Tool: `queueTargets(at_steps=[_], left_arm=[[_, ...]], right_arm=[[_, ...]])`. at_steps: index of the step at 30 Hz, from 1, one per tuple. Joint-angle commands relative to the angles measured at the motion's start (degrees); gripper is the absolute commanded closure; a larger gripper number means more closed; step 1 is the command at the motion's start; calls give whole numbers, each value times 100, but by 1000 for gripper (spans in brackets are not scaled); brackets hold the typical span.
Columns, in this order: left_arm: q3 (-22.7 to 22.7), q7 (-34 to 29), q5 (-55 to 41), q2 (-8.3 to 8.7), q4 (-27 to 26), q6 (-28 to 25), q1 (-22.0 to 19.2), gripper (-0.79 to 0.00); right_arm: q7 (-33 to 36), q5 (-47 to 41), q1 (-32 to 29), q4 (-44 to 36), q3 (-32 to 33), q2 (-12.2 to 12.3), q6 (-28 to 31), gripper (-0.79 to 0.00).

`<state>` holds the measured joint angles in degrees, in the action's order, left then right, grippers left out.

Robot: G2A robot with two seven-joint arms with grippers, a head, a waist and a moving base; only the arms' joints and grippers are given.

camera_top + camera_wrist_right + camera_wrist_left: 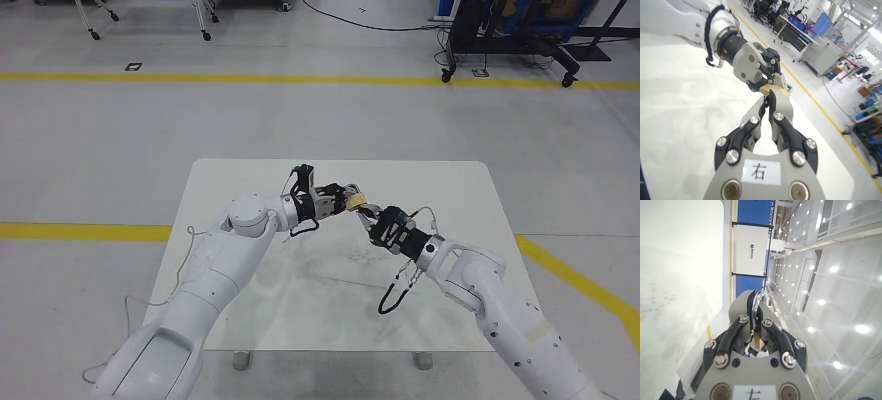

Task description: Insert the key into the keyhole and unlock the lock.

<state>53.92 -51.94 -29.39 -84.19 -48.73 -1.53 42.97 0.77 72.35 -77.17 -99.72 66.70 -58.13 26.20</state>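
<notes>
Both arms meet in mid-air over the far half of the white rectangular table (pixel 250 300). The left gripper (pixel 755 306) is clamped on the brass padlock with the silver shackle (pixel 785 94). The padlock lies across the fingertips: the shackle loop pokes out on the far side and the brass body sticks out toward the right gripper.

The right gripper (pixel 768 98) comes in from the robot's right. Its black pads (pixel 772 100) are drawn nearly together, and the tips are right up against the brass body. It is hard to tell whether the key is pinched between those pads, because the pads hide anything that thin, and the keyhole face cannot be made out either.

The coming move turns on alignment. The key has to travel along the padlock's long axis, into the end opposite the shackle, and the right gripper is the one placed to drive it. There is open air all around the pair, with the table edges well apart from them, so there should be room to twist.
</notes>
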Motion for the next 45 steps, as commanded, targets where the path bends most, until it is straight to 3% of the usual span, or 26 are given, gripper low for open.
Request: queueTargets(at_steps=[1,12,23,24,25,31,34,36,45], left_arm=[[-12,10,113,6,-37,-117,10,0],[17,103,543,45,-273,-645,83,0],[126,88,531,75,-411,-713,191,0],[132,79,528,75,-412,-704,189,0],[141,74,507,75,-414,-705,192,0],[196,24,370,72,-406,-721,200,0],[217,4,336,72,-407,-757,211,0],[221,0,338,72,-406,-760,212,0],[156,-170,505,71,-443,-813,184,0]], right_arm=[[-286,-686,41,309,87,-7,331,0],[-532,-2196,193,1133,109,-93,1039,0],[-528,-2072,245,1262,182,-115,1186,0],[-550,-2045,228,1256,197,-114,1198,-191],[-570,-2020,216,1246,213,-114,1204,-271],[-661,-1765,175,1156,341,-103,1212,-369],[-691,-1626,124,1058,480,-83,1188,-557],[-729,-1565,67,973,624,-61,1190,-760],[-795,-1441,-578,481,1947,117,1026,-785]])
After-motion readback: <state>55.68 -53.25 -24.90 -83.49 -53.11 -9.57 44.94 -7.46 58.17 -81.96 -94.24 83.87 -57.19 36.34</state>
